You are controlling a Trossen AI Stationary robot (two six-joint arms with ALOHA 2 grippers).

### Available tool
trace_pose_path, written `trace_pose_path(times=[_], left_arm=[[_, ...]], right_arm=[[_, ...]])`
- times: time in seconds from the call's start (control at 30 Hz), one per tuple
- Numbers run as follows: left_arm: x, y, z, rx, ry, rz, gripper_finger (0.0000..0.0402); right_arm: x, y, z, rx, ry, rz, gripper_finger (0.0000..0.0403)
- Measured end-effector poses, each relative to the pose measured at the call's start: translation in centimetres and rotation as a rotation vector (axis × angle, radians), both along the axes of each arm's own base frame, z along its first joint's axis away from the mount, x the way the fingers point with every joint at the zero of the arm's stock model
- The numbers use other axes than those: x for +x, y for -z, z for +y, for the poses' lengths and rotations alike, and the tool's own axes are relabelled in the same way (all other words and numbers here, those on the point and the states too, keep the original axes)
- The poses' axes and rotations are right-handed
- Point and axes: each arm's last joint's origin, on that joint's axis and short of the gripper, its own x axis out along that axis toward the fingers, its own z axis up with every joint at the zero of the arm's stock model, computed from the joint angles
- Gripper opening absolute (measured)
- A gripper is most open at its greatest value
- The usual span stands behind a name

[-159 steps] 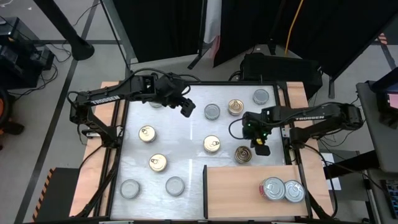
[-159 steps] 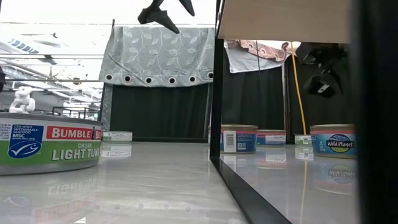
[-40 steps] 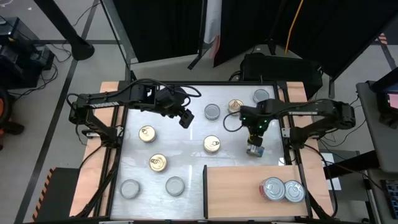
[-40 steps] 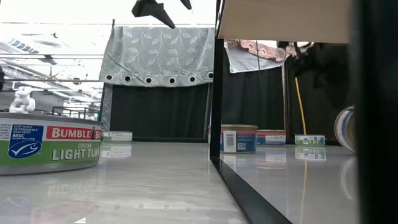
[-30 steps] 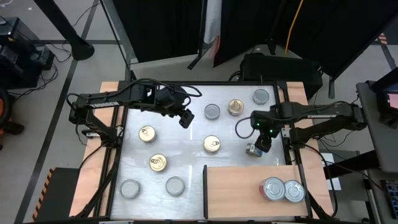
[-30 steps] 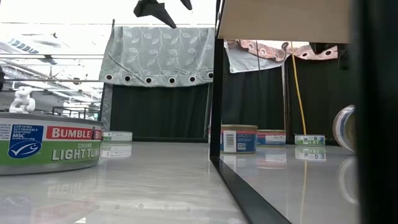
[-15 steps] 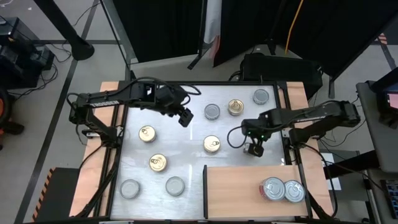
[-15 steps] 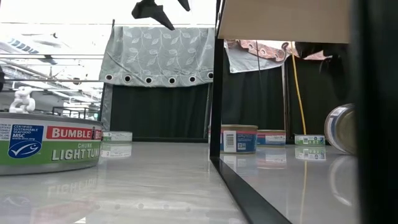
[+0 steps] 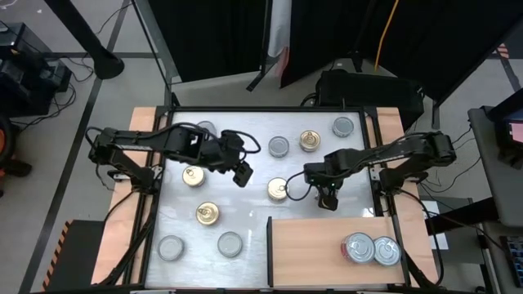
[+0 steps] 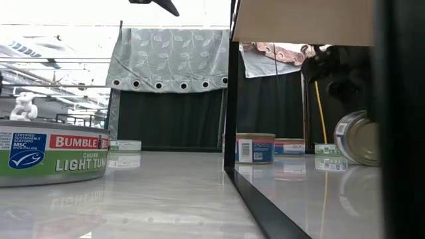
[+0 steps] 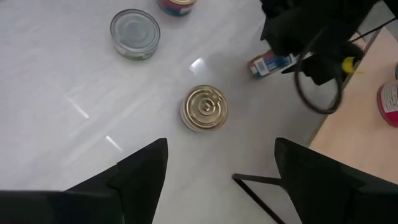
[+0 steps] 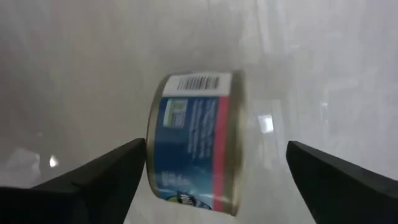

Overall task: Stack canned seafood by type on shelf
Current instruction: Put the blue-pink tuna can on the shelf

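I count only two silver-topped tins (image 9: 372, 249) on the shelf (image 9: 310, 245), while my right gripper (image 9: 328, 198), spread open, hovers over a blue-labelled can (image 12: 194, 143) seemingly tipped on edge, roughly nine others still scattered.

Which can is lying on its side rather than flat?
The blue-labelled can under the right gripper, near the shelf. It rests on its rim, label up; every other can sits flat.
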Motion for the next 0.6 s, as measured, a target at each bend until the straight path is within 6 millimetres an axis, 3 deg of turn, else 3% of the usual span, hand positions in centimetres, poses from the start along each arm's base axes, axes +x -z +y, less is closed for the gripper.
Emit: trace_pose_path(times=[0.2, 0.4, 0.6], left_arm=[[-0.1, 0.0, -1.3, -0.016, -0.037, -0.019, 0.0295], [0.2, -0.5, -2.6, -0.007, -0.016, -0.100, 0.0295], [2.0, -3.1, -4.1, 0.054, 0.118, -0.413, 0.0295]], right_arm=[[0.6, 1.3, 0.0, -0.012, -0.042, 0.046, 0.0311], [0.3, 0.9, -0.1, -0.041, -0.068, 0.036, 0.0168], [-1.1, -2.1, -0.1, -0.036, -0.064, -0.056, 0.0161]])
